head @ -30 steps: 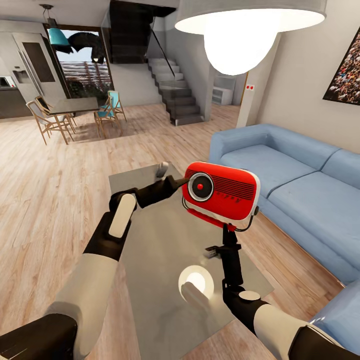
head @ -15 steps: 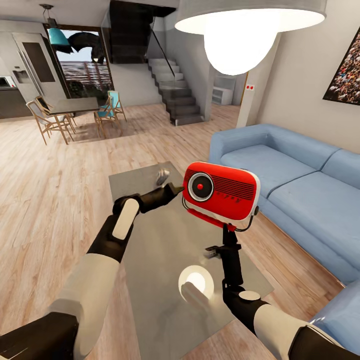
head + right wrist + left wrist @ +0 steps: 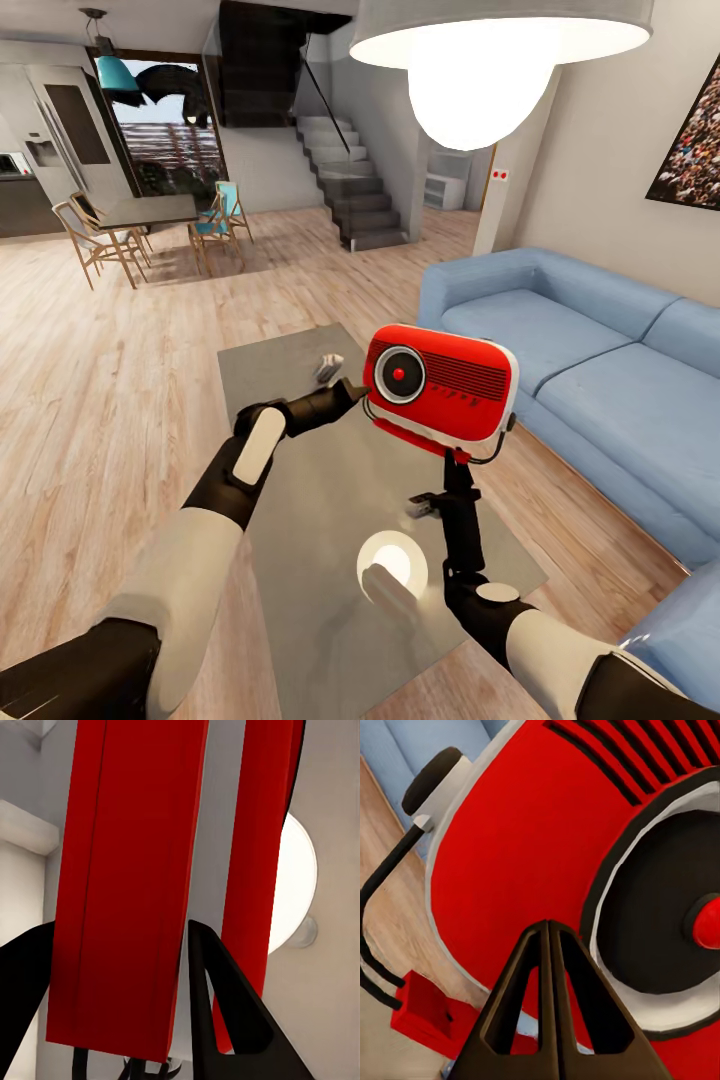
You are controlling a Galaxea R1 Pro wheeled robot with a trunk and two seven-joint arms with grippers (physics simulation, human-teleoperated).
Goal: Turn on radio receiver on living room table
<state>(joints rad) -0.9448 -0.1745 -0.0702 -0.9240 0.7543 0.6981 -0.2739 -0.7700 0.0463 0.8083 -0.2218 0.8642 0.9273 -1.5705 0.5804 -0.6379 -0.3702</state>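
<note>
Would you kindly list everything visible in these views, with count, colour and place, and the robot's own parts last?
radio receiver: one, red with white sides, held above the table
table: one, glossy grey, under both arms
sofa: one, blue, right of the table
pendant lamp: one, white, overhead
framed photo: one, right wall
staircase: one, grey, far end
dining table: one, dark-topped, with wooden chairs, far left
left gripper: black, shut, beside the radio's dial
right gripper: black, gripping the radio's underside

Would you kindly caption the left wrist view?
Closed left gripper poised at the red radio receiver beside its dial.
</note>
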